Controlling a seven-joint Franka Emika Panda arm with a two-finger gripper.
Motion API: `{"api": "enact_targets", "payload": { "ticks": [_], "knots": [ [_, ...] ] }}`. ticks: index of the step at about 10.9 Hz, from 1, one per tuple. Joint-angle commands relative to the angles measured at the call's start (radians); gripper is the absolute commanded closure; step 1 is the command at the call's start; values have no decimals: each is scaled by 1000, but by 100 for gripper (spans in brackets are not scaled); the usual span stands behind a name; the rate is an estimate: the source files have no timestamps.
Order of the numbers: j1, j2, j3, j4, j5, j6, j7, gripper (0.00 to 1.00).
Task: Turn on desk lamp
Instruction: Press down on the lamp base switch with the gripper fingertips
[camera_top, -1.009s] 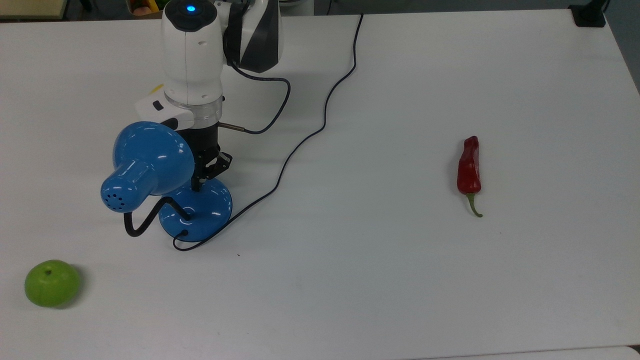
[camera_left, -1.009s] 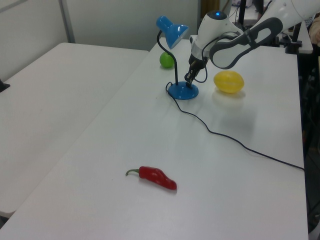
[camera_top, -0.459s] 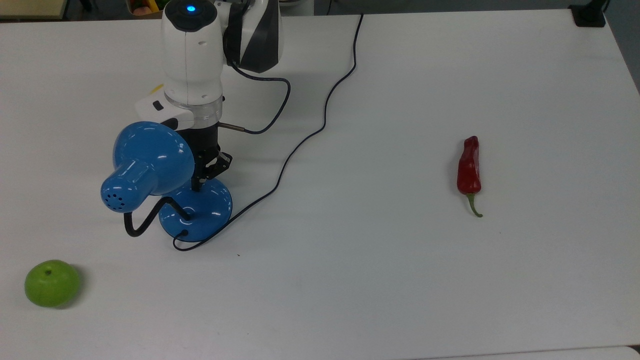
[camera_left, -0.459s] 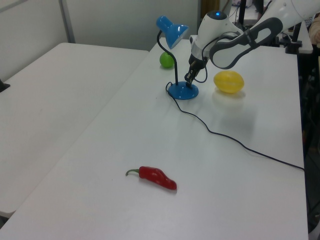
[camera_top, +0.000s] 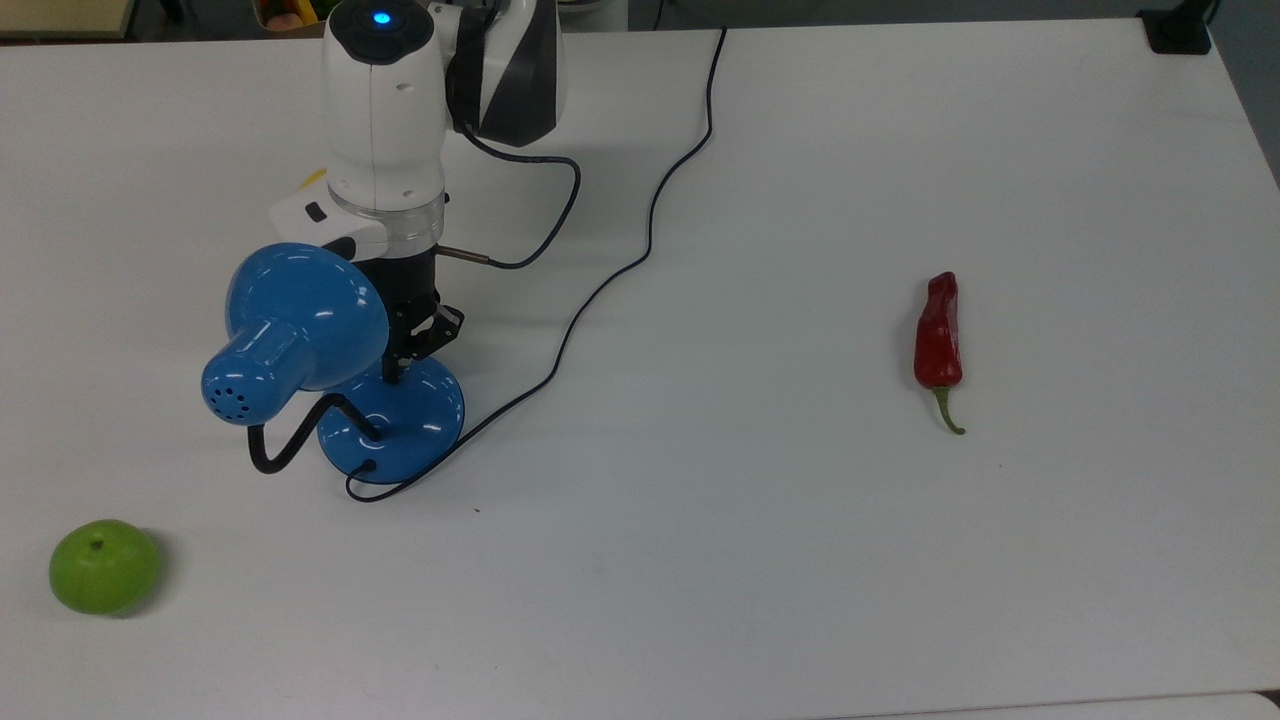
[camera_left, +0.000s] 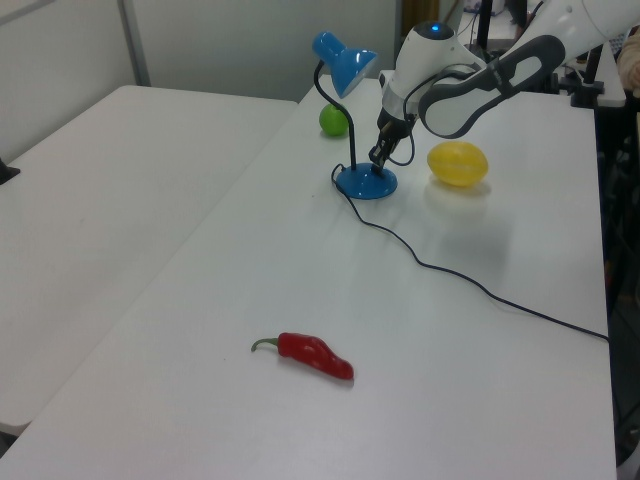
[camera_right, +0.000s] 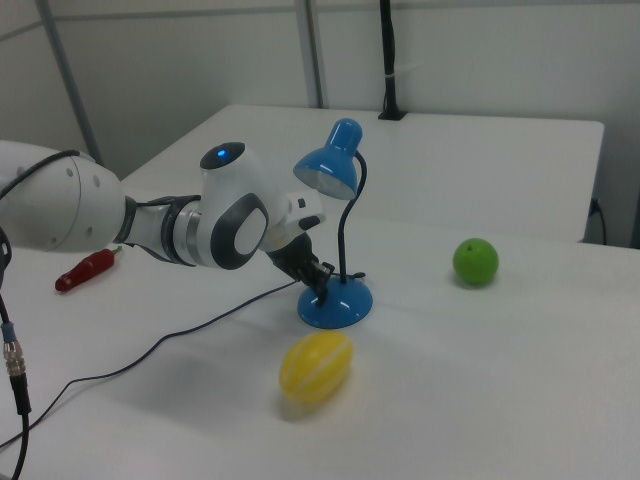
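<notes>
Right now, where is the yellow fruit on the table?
In the right view the yellow fruit lies in front of the desk lamp, just below its blue base. In the left view it sits to the right of that base, under the arm.

No readable text, labels, brands or nos. on anything in view.

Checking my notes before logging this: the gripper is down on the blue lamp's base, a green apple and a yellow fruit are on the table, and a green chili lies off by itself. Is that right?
One thing is off: the chili is red, not green, as the top view shows. The gripper is down at the desk lamp base, and the green apple and yellow fruit are there.
</notes>
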Motion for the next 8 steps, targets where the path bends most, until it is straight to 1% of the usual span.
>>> {"api": "enact_targets", "payload": {
  "ticks": [1,5,7,8],
  "knots": [
    [-24,49,1,-6,-19,45,-27,100],
    [-23,47,1,-6,-19,37,-24,100],
    [-14,3,1,-15,-19,10,-19,100],
    [-8,-32,3,-14,-19,-76,-17,100]
  ]
}}
